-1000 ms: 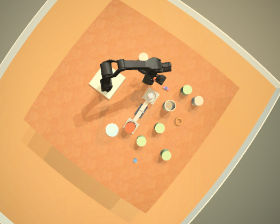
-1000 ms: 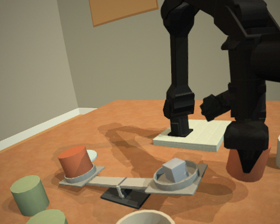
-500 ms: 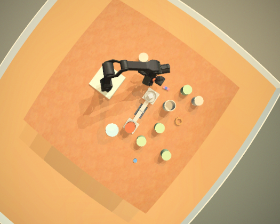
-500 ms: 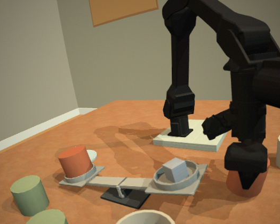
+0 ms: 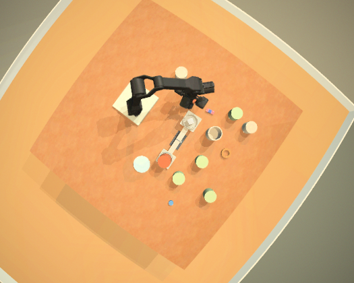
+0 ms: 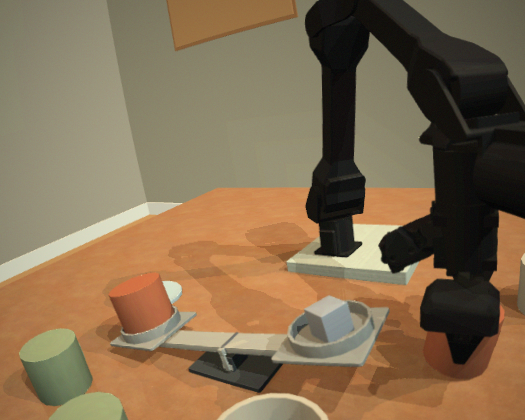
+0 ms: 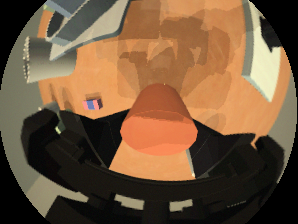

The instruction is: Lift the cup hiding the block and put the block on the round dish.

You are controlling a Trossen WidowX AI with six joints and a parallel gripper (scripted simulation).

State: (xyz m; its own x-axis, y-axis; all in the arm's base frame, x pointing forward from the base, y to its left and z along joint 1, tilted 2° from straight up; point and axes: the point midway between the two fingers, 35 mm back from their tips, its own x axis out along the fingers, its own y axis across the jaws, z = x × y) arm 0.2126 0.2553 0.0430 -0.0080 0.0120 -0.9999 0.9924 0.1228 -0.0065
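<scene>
My gripper (image 5: 194, 102) (image 6: 459, 345) (image 7: 158, 114) is shut on an orange-red cup (image 6: 436, 345) (image 7: 159, 132), upright and low beside the balance (image 5: 178, 141) (image 6: 197, 341); whether its base touches the table cannot be told. The grey block (image 5: 190, 121) (image 6: 328, 320) lies uncovered inside the ring of the balance's near-arm pan. The other orange-red cup (image 5: 164, 161) (image 6: 142, 305) stands on the opposite pan. The pale round dish (image 5: 141, 164) (image 6: 173, 291) lies beside that pan, partly hidden by this cup in the exterior view, with nothing on it.
Green cylinders (image 5: 201, 162) (image 6: 57, 365) and a hollow beige cup (image 5: 208, 136) (image 6: 272, 398) stand beside the balance. A beige cylinder (image 5: 181, 72) stands behind the arm, another (image 5: 249, 127) far right. A small pink-and-blue block (image 5: 210, 111) (image 7: 92, 104) lies near the gripper.
</scene>
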